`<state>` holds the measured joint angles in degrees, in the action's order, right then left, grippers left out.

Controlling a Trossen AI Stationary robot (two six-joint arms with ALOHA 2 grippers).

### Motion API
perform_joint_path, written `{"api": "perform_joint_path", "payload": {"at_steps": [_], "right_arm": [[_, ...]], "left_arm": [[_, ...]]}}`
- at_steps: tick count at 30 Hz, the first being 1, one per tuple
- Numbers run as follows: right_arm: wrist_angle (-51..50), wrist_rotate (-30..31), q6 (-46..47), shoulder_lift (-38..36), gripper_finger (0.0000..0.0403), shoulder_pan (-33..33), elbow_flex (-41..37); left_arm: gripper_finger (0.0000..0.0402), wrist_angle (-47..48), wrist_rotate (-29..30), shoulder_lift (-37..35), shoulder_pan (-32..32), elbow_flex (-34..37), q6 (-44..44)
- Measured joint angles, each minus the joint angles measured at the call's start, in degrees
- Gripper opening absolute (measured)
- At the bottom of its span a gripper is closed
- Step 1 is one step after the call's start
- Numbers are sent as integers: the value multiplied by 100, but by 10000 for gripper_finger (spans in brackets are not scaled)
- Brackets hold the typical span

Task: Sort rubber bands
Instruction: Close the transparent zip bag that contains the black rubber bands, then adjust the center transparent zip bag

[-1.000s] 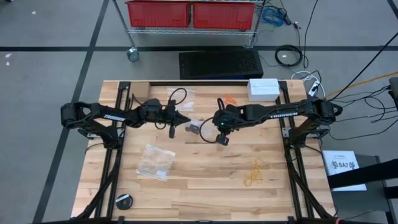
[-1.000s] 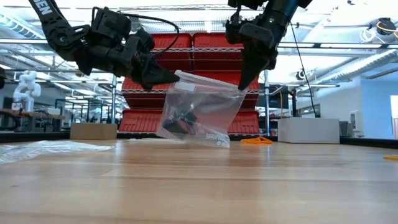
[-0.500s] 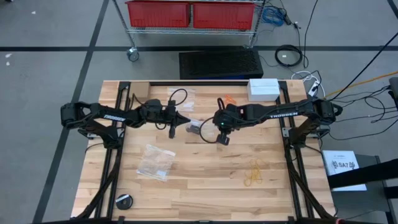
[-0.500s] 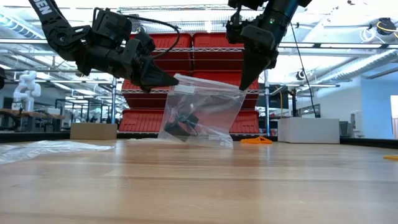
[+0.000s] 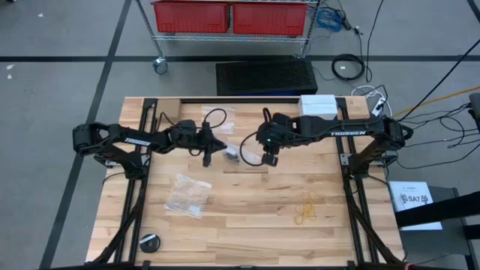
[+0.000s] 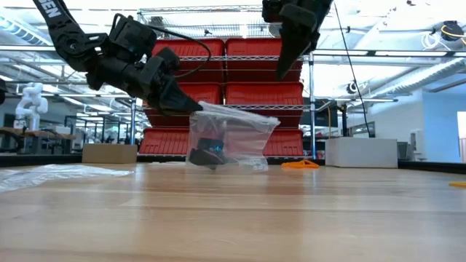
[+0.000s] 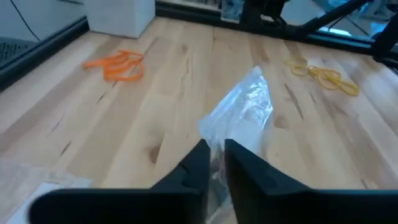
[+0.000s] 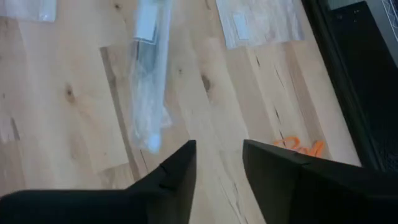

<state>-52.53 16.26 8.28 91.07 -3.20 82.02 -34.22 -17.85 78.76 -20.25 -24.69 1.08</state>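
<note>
A robotics lab or workshop — a wooden surface [image 5: 247, 202] on a black frame stands on grey floor marked with dark tape, a wheeled wire rack [image 5: 232, 34] holds red bins [image 5: 191, 15], and loose cables [image 5: 349, 67] trail nearby — with further workbenches beyond.

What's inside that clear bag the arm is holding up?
A dark clump of black rubber bands sits at the bottom of the clear bag. How many there are cannot be seen; they overlap.

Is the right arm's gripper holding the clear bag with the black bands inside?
No, the right gripper hangs above the clear bag with open jaws, apart from it.
</note>
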Motion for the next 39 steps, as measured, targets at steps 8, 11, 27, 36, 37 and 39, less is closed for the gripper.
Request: {"api": "perform_joint_path", "payload": {"at_steps": [8,11,27,36,37,39], "right_arm": [[179,16,-102,95,134,-22,0],[442,18,-263,94,103,-25,-106],[2311,-488,416,101,82,-48,-1553],[3198,-1533,433,120,184,-382,-1624],[3211,-1513,416,156,188,-439,-1624],[3230,-1512,338,262,193,-595,-1624]], "left_arm": [[151,-238,340,-58,-78,-271,-187],[173,-250,455,-138,-217,-473,-346],[187,1099,294,-1007,-685,-830,-644],[187,1261,64,-1449,-667,-828,-649],[187,1264,42,-1451,-667,-828,-647],[187,1314,32,-1446,-667,-828,-646]]}}
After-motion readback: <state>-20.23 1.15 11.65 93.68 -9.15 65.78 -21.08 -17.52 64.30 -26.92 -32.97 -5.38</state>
